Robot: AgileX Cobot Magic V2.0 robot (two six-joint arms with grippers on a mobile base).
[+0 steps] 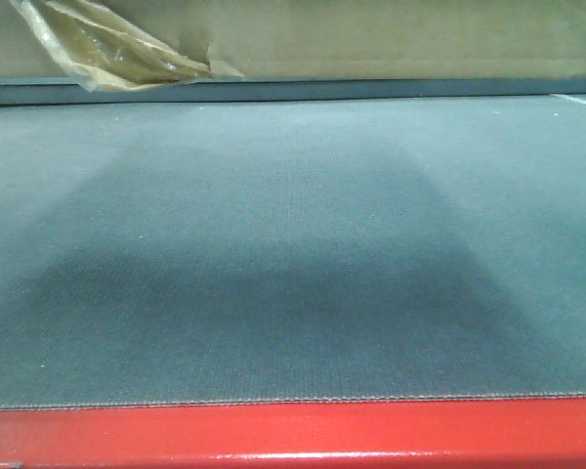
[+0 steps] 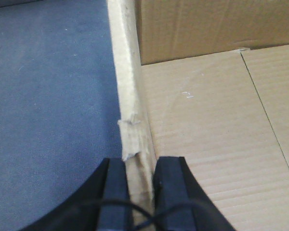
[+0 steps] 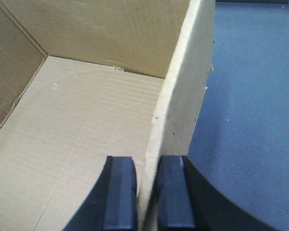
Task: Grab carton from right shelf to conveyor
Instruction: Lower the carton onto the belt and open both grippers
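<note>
Clamping opposite carton (image 2: 207, 144) edges, jaws beside open conveyor (image 1: 293, 244).

Prob. warehouse/packing line: wide grey conveyor belt (image 1: 293, 244) w/ red edge, plain cardboard carton (image 1: 391, 39).

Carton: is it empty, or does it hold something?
Empty, as far as shown: both wrist views look into the open carton and see only bare cardboard floor.
</note>
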